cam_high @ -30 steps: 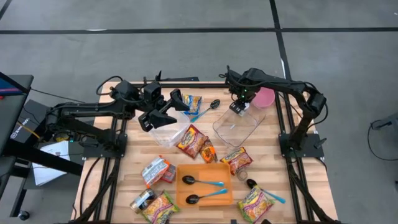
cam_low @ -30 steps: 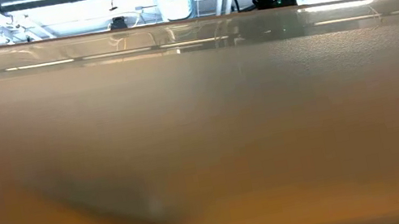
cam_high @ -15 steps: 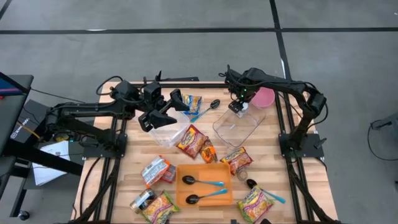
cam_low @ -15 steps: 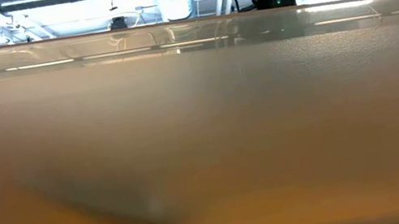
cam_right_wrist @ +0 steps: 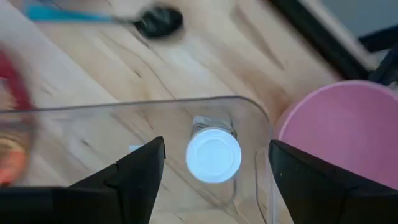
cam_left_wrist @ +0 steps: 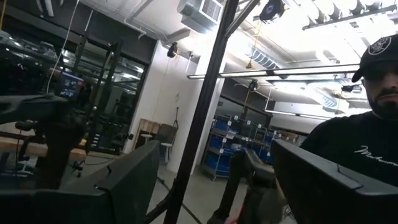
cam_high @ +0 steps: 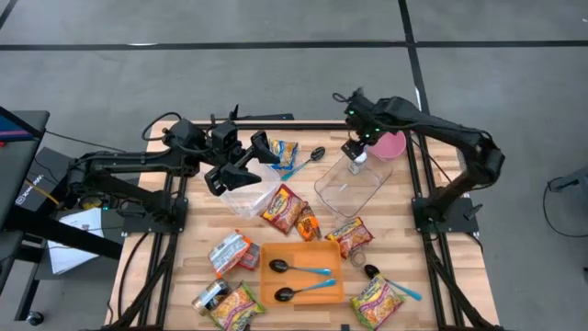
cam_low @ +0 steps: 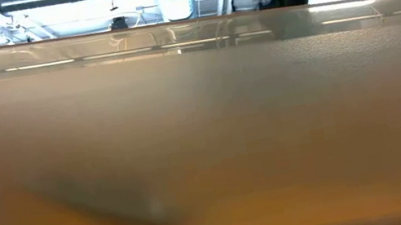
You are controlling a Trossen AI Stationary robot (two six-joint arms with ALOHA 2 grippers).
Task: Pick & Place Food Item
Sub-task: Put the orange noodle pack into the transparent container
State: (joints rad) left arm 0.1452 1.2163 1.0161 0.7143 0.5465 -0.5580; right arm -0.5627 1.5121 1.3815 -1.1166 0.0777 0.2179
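Observation:
A small bottle with a white cap (cam_right_wrist: 214,155) stands upright in the far corner of a clear plastic bin (cam_high: 353,187); it also shows in the high view (cam_high: 360,158). My right gripper (cam_high: 356,145) is open just above it, its fingers on either side of the cap without touching it, as the right wrist view (cam_right_wrist: 216,148) shows. My left gripper (cam_high: 241,167) is open and empty at the far left, over a second clear tub (cam_high: 255,191). Several food packets lie on the table, one (cam_high: 284,210) between the two clear containers.
A pink bowl (cam_high: 391,143) stands next to the bin's far right side. An orange tray (cam_high: 301,287) with two spoons lies near the front and blocks the low view. A spoon (cam_high: 306,158) lies at the far middle. A person (cam_left_wrist: 348,162) shows in the left wrist view.
My right gripper has gone up from the clear bin and a little toward the far edge. The white-capped bottle has stayed standing in the bin's far corner.

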